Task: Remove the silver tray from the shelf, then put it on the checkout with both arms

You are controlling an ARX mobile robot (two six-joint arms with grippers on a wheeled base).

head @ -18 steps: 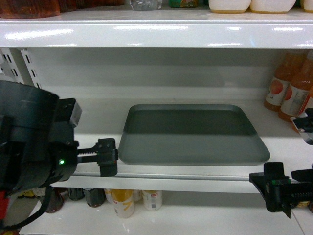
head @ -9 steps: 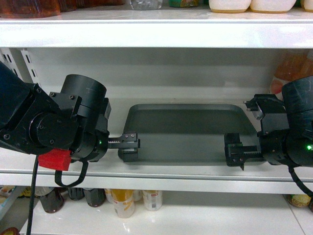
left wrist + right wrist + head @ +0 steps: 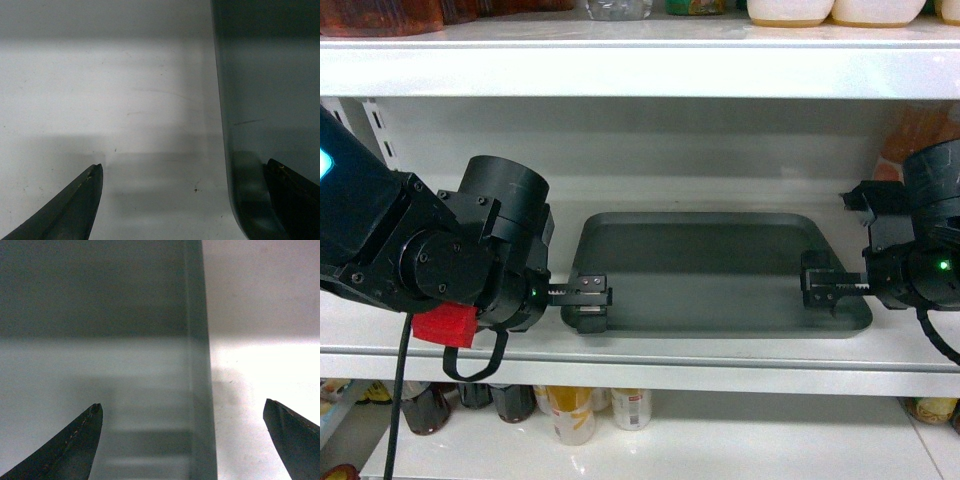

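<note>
Right claw [image 3: 819, 285] shifted outward, straddling silver tray [image 3: 710, 270] rim.

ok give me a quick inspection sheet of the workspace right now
surface: glossy white shelf, tray lying flat on it
job's things: silver tray, not lifted; checkout not in view
clutter: bottles on the lower shelf, more at far right
grippers: left gripper and right gripper open, each straddling a side rim of the tray
cables: black cable hanging below the left arm
surroundings: upper shelf board with containers on top
</note>
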